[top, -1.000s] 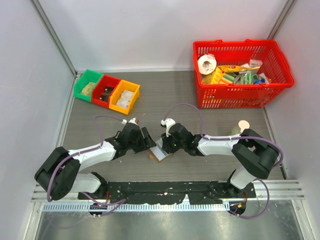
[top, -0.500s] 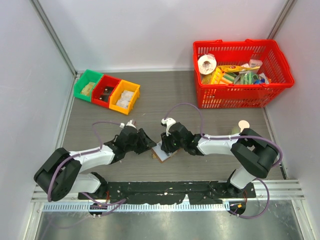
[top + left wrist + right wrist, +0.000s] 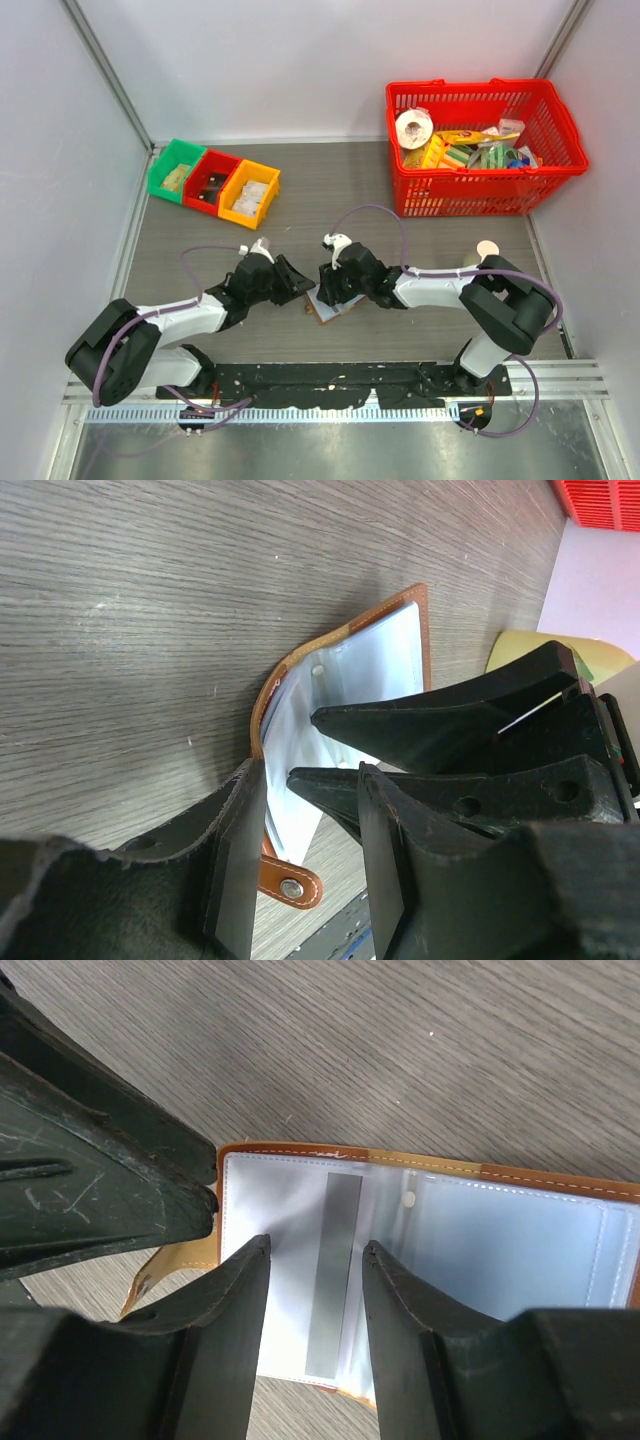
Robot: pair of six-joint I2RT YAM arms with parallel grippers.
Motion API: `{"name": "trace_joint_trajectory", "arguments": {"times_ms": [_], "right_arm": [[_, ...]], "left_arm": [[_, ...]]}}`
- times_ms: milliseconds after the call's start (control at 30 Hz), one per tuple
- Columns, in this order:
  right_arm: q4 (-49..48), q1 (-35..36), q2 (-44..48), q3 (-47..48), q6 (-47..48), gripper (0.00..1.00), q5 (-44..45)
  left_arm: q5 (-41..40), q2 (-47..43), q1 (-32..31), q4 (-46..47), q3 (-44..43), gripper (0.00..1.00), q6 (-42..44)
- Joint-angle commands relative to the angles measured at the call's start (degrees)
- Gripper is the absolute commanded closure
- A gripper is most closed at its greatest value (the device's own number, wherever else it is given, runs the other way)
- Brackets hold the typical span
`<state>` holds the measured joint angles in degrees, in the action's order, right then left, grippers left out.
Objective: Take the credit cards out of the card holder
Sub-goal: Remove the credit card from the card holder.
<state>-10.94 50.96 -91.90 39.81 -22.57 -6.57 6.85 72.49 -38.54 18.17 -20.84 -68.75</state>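
both left gripper [image 3: 307,768] and right gripper [image 3: 316,1243], jaws parted, straddle the card holder [image 3: 520,1230].

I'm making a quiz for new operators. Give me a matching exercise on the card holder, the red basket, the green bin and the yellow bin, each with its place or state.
1 card holder
2 red basket
3 green bin
4 yellow bin

A right of the red bin
B far right, filled with packaged goods
C lying open, pale blue inside
D left of the red bin

Pairs: 1-C, 2-B, 3-D, 4-A
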Motion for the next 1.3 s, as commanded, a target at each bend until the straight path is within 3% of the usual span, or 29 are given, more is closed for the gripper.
{"name": "trace_joint_trajectory", "arguments": {"times_ms": [0,600,700,900,1000,1100,1267], "right_arm": [[-2.50,0.90,-1.36,0.71,-3.36,0.52,-5.74],[5.48,3.35,-0.30,5.54,0.77,0.42,1.54],[7.68,4.58,0.75,6.50,1.30,0.40,5.76],[14.44,5.82,3.04,9.49,3.40,0.34,12.62],[16.38,6.17,4.27,10.63,4.72,0.27,13.86],[19.63,7.13,4.01,13.18,5.87,0.26,14.73],[24.29,9.15,1.03,17.66,5.43,0.25,19.04]], "left_arm": [[5.36,-1.74,-0.57,8.46,-1.40,0.56,-2.53],[4.58,-1.20,-0.65,11.71,0.71,0.54,-4.02],[2.04,-4.88,-0.57,7.16,2.29,0.47,-3.06],[-6.22,-17.54,-1.27,-16.20,0.89,0.33,5.72],[-8.26,-21.42,-1.62,-23.60,-0.07,0.27,8.80],[-7.12,-20.46,-1.88,-25.99,-0.95,0.25,10.91],[-3.78,-16.24,-2.59,-22.23,-0.61,0.28,12.06]]}}
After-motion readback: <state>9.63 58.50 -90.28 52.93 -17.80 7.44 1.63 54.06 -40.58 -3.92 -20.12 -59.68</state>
